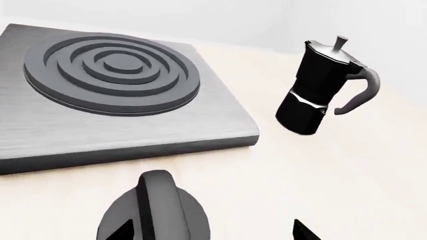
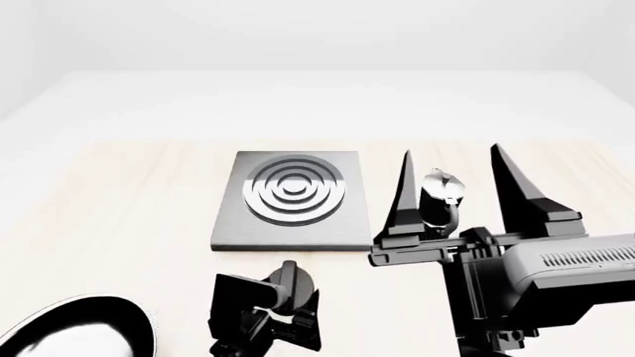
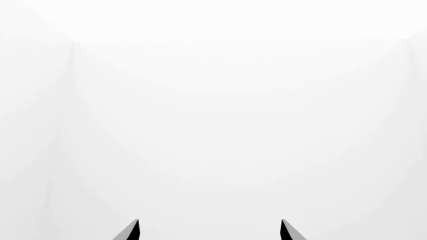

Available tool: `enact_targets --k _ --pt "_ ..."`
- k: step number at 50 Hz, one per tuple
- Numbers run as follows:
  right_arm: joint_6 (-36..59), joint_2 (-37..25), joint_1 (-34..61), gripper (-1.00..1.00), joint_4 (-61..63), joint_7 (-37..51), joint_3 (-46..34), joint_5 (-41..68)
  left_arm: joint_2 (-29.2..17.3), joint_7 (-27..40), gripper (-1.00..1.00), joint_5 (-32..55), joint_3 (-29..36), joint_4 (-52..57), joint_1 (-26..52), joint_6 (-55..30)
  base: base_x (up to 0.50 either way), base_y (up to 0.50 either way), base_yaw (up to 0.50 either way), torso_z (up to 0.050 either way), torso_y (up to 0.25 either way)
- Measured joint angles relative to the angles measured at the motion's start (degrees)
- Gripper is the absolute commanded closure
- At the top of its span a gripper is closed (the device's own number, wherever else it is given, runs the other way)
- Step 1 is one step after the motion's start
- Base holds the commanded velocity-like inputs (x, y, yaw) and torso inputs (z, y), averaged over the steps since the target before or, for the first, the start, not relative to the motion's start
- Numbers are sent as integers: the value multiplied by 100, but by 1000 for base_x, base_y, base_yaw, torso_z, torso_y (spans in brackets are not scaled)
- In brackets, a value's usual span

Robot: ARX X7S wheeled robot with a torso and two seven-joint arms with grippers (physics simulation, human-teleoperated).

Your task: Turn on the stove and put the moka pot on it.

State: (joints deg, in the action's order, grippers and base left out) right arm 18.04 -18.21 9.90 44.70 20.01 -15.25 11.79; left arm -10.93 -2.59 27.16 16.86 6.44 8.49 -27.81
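The stove (image 2: 293, 199) is a flat grey plate with a ringed burner; it also shows in the left wrist view (image 1: 120, 95). Its black round knob (image 1: 157, 210) lies on the table in front of the plate and shows in the head view (image 2: 297, 284). My left gripper (image 1: 212, 231) is open, low over the knob, with one fingertip across it. The moka pot (image 2: 439, 199) stands upright right of the stove, handle toward me, and shows in the left wrist view (image 1: 320, 87). My right gripper (image 2: 450, 153) is open and empty, raised and pointing away; its wrist view (image 3: 209, 230) shows only white wall.
A black frying pan (image 2: 79, 327) lies at the near left corner of the head view. The light wooden table (image 2: 119, 201) runs back to a white wall. My right arm's body (image 2: 555, 275) fills the near right.
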Motion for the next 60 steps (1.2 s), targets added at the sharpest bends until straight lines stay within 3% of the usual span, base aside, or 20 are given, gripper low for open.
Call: enact_targets --k 22,60 --pt "-266 -44 -114 -100 -149 12 -79 -39 -27 126 -100 28 44 -207 137 -118 0 0 0 0 0" --pt "116 -119 33 -100 118 153 -112 135 -76 91 -100 89 209 -614 314 -155 0 0 0 0 0"
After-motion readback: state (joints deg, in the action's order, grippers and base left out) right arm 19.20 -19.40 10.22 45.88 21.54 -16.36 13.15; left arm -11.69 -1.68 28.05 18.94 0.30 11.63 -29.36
